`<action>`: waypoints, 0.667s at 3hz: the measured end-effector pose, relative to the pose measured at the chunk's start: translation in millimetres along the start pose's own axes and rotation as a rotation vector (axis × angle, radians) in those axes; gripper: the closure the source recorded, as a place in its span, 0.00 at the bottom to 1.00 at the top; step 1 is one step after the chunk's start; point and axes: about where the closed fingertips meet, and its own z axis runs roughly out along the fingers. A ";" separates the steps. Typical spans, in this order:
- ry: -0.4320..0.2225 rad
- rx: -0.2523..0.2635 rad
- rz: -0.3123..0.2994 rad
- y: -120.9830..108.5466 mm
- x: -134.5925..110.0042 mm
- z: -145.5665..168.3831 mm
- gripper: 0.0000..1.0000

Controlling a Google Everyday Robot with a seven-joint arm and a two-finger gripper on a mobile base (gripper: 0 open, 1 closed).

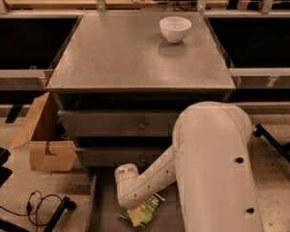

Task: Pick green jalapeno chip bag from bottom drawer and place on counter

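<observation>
The end effector (134,215) sits low in the bottom drawer (104,211), against the green chip bag (150,208); its grip cannot be told. The bag looks light, crinkly and slippery, best pinched at an edge.

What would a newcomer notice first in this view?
The bulky white robot arm fills the lower right, bending down so its gripper sits at the small crinkly green chip bag on the floor of the open grey bottom drawer. Next comes the round white bowl, standing at the back right of the flat grey counter.
</observation>
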 end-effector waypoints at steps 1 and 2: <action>0.039 0.010 -0.101 -21.9 8.5 41.5 0.00; 0.127 -0.029 -0.225 -44.0 27.0 88.5 0.00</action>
